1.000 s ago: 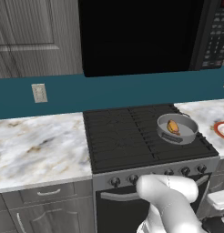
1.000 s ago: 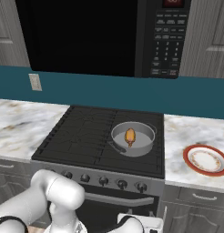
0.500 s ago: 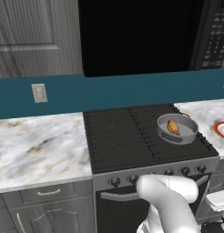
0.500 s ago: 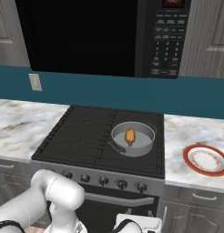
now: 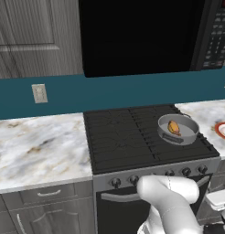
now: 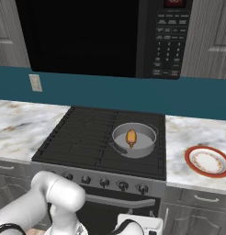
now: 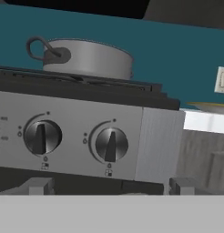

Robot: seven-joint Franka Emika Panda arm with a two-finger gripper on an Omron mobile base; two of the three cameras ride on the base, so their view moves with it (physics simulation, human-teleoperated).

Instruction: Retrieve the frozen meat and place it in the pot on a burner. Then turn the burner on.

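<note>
The frozen meat [image 6: 131, 137], a small orange-brown lump, lies inside the grey pot [image 6: 147, 147] on the front right burner [image 6: 133, 160] of the dark cooktop. From the left base camera the meat [image 5: 174, 128] lies in the pot [image 5: 190, 132] too. My gripper [image 7: 110, 189] hangs low in front of the stove's control panel, open, with nothing between its fingertips [image 7: 38, 185]. It faces the two rightmost knobs [image 7: 111, 144], and the pot [image 7: 89, 58] stands above and behind them.
A red-rimmed white plate [image 6: 207, 161] sits on the marble counter right of the stove. A row of knobs [image 6: 123, 185] runs along the stove front above the oven door handle. A black microwave [image 6: 87, 36] hangs over the cooktop.
The hand has shifted only slightly, low in front of the stove. Pot and meat have not moved.
</note>
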